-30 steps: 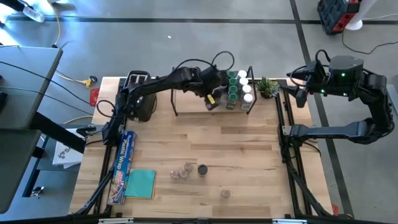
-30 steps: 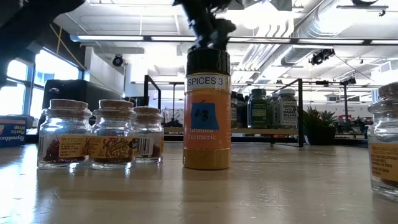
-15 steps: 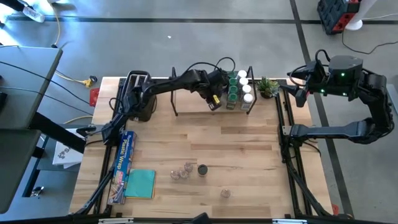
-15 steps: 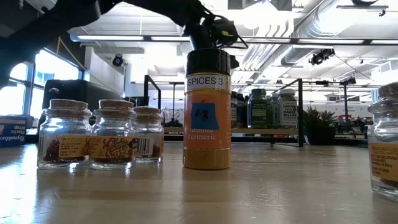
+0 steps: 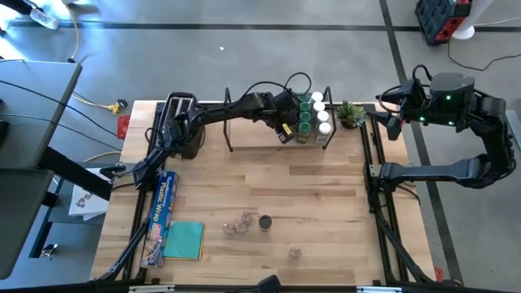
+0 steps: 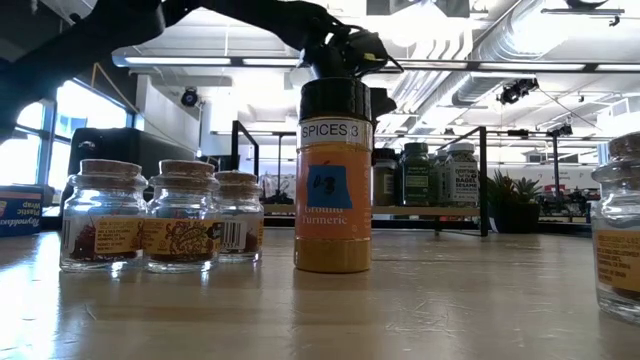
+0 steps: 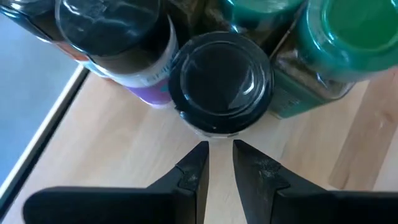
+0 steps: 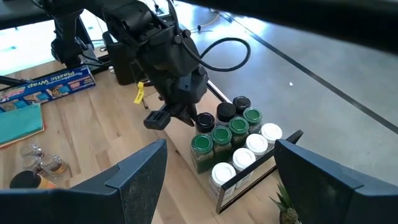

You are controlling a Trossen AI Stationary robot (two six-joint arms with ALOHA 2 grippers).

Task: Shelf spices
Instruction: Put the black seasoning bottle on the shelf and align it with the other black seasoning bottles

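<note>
The shelf [image 5: 252,140] stands at the table's far edge, with a cluster of spices [image 5: 313,118] at its right end, lids green, white and black. My left gripper [image 7: 219,149] is over the shelf board, slanting down. Its fingers are nearly together with nothing between them, right in front of a black-lidded jar [image 7: 222,81]. Loose spices stand on the near half of the table: three cork-topped jars [image 5: 238,225], a turmeric jar [image 6: 333,180] and one glass jar [image 5: 295,253]. My right gripper [image 8: 221,180] hangs open off the table's right side. My left gripper's fingertips [image 7: 200,152] stand at the side of the black-lidded jar [image 7: 214,132], below its lid, slanting down from the shelf's left. Whether they touch it, I cannot tell. The jar stands upright on the shelf board among the other jars.
A black toaster [image 5: 181,126] stands left of the shelf, a small potted plant [image 5: 352,114] right of it. A plastic-wrap box [image 5: 163,203] and a teal pad [image 5: 185,240] lie at the near left. The shelf board's left part is bare wood.
My left gripper has come down onto the shelf and gone a little toward the table's right edge, up to the cluster of jars. The nearest black-lidded jar has been pushed right, up to the other jars, which stand as before.
</note>
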